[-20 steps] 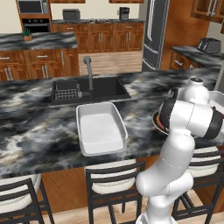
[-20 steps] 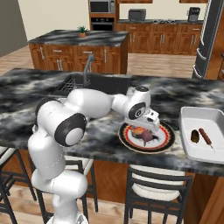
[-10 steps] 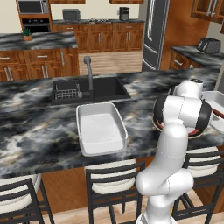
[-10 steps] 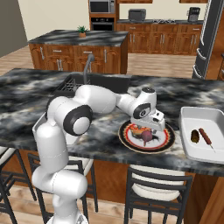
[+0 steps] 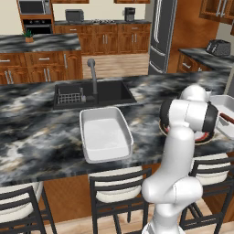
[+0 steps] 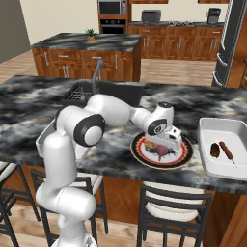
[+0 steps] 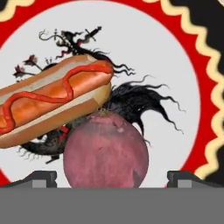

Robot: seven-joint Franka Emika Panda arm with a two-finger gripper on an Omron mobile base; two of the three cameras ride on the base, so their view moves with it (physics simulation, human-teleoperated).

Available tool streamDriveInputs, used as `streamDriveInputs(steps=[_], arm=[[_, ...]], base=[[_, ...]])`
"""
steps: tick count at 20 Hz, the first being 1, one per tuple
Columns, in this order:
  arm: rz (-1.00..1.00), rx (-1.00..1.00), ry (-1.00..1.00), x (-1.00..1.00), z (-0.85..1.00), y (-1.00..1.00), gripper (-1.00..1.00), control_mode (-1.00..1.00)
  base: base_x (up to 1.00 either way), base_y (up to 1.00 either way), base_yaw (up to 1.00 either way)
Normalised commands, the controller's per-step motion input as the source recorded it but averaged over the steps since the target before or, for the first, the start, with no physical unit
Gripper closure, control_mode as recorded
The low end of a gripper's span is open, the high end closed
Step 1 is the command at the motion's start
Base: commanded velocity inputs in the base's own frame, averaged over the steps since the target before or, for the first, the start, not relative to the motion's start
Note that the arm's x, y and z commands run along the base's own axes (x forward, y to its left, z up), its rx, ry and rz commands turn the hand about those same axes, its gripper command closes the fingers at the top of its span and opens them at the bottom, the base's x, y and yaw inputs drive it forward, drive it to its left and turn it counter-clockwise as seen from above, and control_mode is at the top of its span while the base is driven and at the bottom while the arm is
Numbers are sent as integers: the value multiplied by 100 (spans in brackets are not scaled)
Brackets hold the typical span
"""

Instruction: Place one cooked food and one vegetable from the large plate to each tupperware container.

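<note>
The large plate (image 6: 140,153), red-banded with a white centre (image 7: 175,74), lies on the counter between two tupperware containers. On it are a hot dog (image 7: 57,98) and a round dark-red vegetable (image 7: 106,155), touching each other. My gripper (image 6: 166,146) hangs just over the plate, open, its fingertips (image 7: 41,178) standing wide on either side of the vegetable without touching it. The left tupperware (image 5: 84,137) holds nothing. The right tupperware (image 6: 226,129) holds a dark oval piece (image 6: 215,150) and a sausage on a stick (image 6: 226,152).
A dark sink (image 5: 109,91) with a faucet (image 5: 93,75) and a small rack (image 5: 69,97) lies behind the left tupperware. Stools (image 5: 119,192) stand along the counter's near edge. My own arm (image 5: 185,119) covers much of the plate in the left base view.
The arm's elbow has swung round while the hand stayed over the plate and came a little lower towards the food. The jaws have stayed open.
</note>
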Motion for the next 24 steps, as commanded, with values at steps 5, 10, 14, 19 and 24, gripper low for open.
streamDriveInputs(steps=[5, 10, 14, 19, 24], arm=[[0, 0, 0, 12, -32, 2, -100, -100], [-1, 0, 1, -1, -25, 0, 100, -100], [-19, 0, 5, -33, -11, 0, 100, -100], [-19, 6, -6, -73, 56, 21, 100, -100], [-1, -2, -23, -66, 99, 71, 100, -100]], base=[[0, 0, 0], [0, 0, 0], [0, 0, 0], [0, 0, 0], [0, 0, 0]])
